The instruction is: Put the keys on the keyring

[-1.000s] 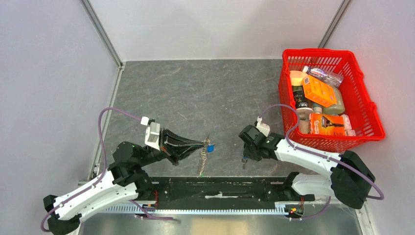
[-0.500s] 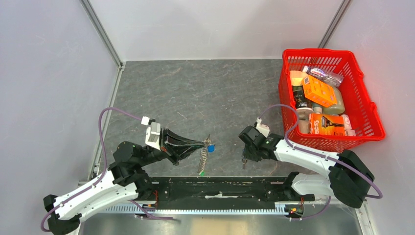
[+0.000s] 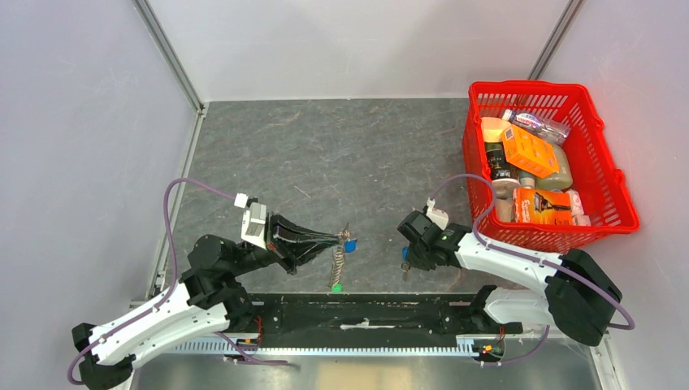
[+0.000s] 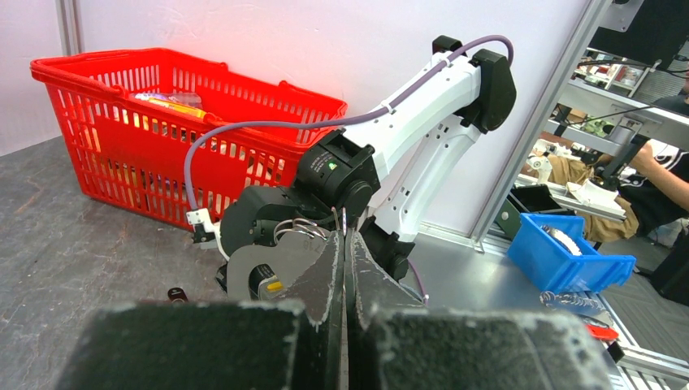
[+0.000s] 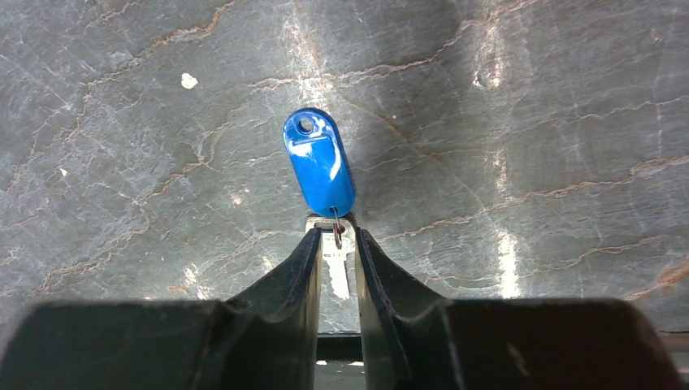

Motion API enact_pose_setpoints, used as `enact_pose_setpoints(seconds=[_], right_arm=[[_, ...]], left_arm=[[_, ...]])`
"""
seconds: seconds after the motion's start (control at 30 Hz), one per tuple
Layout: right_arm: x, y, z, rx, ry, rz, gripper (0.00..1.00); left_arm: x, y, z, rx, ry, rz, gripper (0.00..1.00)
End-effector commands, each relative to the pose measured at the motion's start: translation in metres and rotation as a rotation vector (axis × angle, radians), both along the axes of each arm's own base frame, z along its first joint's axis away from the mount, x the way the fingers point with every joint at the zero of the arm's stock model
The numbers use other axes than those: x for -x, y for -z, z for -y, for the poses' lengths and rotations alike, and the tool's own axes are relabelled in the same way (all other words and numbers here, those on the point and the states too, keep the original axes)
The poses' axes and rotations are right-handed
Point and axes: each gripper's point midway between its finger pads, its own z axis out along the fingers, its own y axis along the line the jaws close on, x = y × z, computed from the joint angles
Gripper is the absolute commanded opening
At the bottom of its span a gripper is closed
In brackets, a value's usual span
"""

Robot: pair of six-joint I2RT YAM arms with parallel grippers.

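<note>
Robot test cell in a robotics lab

Two white robot arms point(image 3: 154, 321) are bolted to a grey stone-patterned table point(image 3: 325, 154), boxed in by plain white wall panels point(image 3: 349, 41) on aluminium posts point(image 3: 166, 53). Beyond it stand a blue plastic parts bin point(image 4: 561, 264), cluttered workbenches point(image 4: 626, 114) and a person in a black top point(image 4: 665, 185)

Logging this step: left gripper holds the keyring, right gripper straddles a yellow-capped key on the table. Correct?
Wrong colour: the right wrist view shows the cap is blue, not yellow. The left gripper holds the keyring, and the right gripper straddles a blue-capped key on the table.
</note>
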Motion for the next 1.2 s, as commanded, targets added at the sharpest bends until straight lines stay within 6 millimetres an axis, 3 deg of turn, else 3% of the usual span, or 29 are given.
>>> enact_pose_setpoints(seconds=[0.0, 0.2, 0.4, 0.53, 0.63, 0.8, 0.9, 1.17], right_arm=[[0.001, 0.0, 0.003, -0.006, 0.023, 0.0, 0.26], [-0.002, 0.001, -0.001, -0.012, 0.021, 0.003, 0.22], [-0.004, 0.001, -0.004, -0.011, 0.013, 0.005, 0.0], [-0.009, -0.012, -0.002, 0.003, -0.008, 0.036, 0.0], [-0.013, -0.04, -0.001, -0.006, -0.064, 0.095, 0.0], [-0.013, -0.107, -0.001, -0.045, -0.225, 0.218, 0.0], [-0.002, -0.141, -0.005, -0.08, -0.373, 0.252, 0.0], [0.029, -0.205, -0.016, -0.174, -0.731, 0.315, 0.0]], left_arm=[[0.003, -0.017, -0.005, 0.061, -0.001, 0.043, 0.02], [0.003, -0.017, -0.005, 0.06, -0.001, 0.041, 0.02], [0.003, -0.016, -0.006, 0.061, -0.004, 0.041, 0.02], [0.003, -0.017, -0.006, 0.061, -0.004, 0.036, 0.02], [0.005, -0.022, -0.007, 0.072, 0.005, 0.028, 0.02], [0.008, -0.029, -0.01, 0.087, 0.019, -0.005, 0.02], [0.01, -0.032, -0.011, 0.095, 0.03, -0.013, 0.02], [0.028, -0.041, -0.01, 0.04, 0.119, 0.0, 0.02]])
